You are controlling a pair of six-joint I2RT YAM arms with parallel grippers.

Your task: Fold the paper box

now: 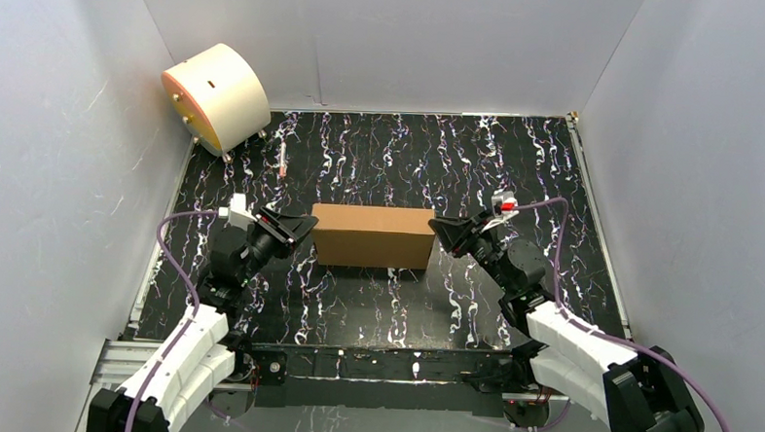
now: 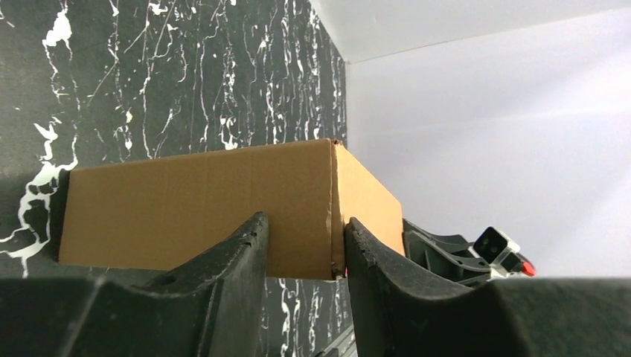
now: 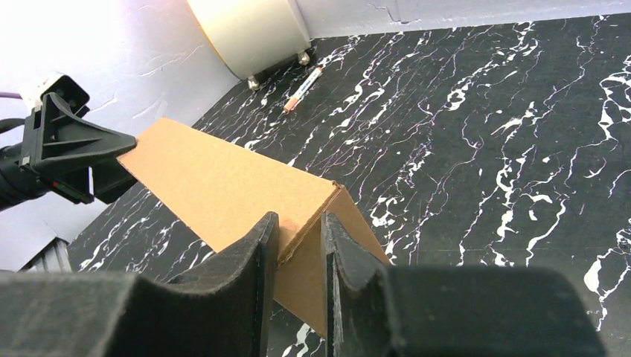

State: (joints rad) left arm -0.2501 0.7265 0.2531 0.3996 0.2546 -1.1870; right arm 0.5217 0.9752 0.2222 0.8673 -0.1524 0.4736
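Right wrist view shows you what the top view cannot: the right gripper pinched on an end edge of the paper box. Left wrist has the left gripper with fingers apart astride the other end, grip unclear. Top external sets the box mid-way on the surface, between both.

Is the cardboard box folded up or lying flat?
Folded up. The box stands as a closed rectangular block; top and side faces meet at sharp edges, no flaps spread out.
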